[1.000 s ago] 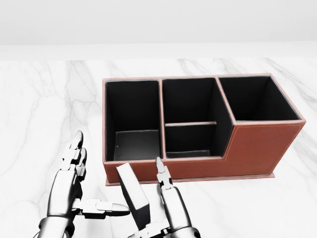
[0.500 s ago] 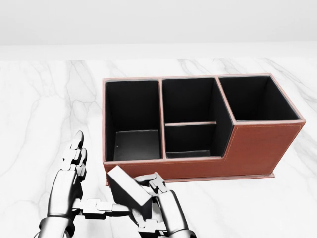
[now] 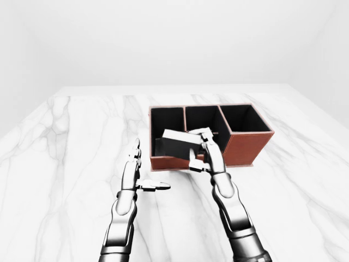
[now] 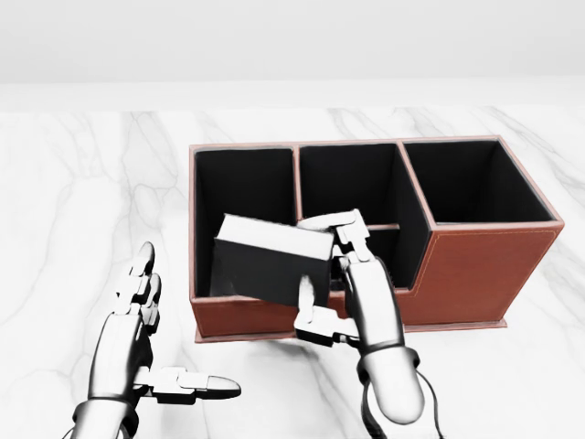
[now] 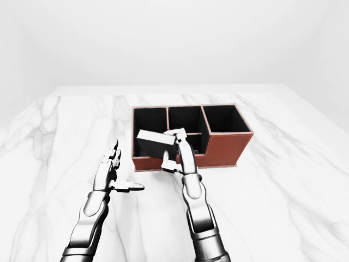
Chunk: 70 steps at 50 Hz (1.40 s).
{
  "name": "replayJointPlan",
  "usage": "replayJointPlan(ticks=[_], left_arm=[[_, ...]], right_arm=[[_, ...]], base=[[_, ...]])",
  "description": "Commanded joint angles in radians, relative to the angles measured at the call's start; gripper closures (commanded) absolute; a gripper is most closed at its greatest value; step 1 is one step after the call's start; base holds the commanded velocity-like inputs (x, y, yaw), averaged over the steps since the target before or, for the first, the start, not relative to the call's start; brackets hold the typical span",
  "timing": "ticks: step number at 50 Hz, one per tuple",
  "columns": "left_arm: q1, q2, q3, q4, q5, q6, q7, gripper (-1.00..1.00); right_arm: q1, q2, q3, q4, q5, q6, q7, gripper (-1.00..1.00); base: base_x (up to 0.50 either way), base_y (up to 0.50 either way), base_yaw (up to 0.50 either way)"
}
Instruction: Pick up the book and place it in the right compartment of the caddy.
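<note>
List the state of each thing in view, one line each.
Dark grey rectangular book: lifted, tilted, held over the caddy's left side.
Red-brown leather caddy: upright on the white marble table, visible compartments empty.
Right hand: shut on book.
Left hand: open, holding nothing.

The right hand (image 4: pixel 352 283) now sits higher in the head view than a second ago, up by the caddy's (image 4: pixel 475 265) near wall. The book (image 4: pixel 271 261), earlier low and standing on end, is now lifted and lies tilted over the left and middle compartments, seemingly clear of the table (image 4: pixel 73 201).
</note>
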Motion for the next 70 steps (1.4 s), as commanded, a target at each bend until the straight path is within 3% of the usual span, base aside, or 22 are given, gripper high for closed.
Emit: replayJointPlan(ticks=[1,7,13,21,30,50,70], left_arm=[[-0.013,0.000,0.001,0.043,0.004,-0.027,0.008,-1.00],[-0.010,0.000,0.000,0.032,0.003,-0.021,0.009,-1.00],[-0.009,-0.001,0.000,0.032,0.003,-0.021,0.010,-1.00],[-0.011,0.000,0.000,0.042,0.003,-0.028,0.011,-1.00],[-0.009,-0.001,-0.001,0.035,0.003,-0.023,0.011,-1.00],[-0.011,-0.002,-0.003,0.040,0.006,-0.024,0.013,-1.00],[-0.016,0.000,0.000,0.053,0.006,-0.032,0.015,-1.00]], right_arm=[[-0.110,-0.050,-0.097,-0.364,0.179,0.000,0.010,1.00],[-0.165,-0.067,-0.118,-0.489,0.210,0.000,0.001,1.00],[-0.313,-0.114,-0.197,-0.522,0.264,0.000,-0.020,1.00],[-0.446,-0.200,-0.263,-0.399,0.321,0.000,-0.053,1.00],[-0.532,-0.307,-0.332,-0.108,0.338,0.000,-0.052,1.00],[-0.591,-0.465,-0.404,0.180,0.373,0.000,-0.037,1.00],[-0.609,-0.518,-0.420,0.304,0.374,0.000,-0.024,1.00]], base=[[0.00,0.00,0.00],[0.00,0.00,0.00],[0.00,0.00,0.00],[0.00,0.00,0.00],[0.00,0.00,0.00],[0.00,0.00,0.00],[0.00,0.00,0.00]])
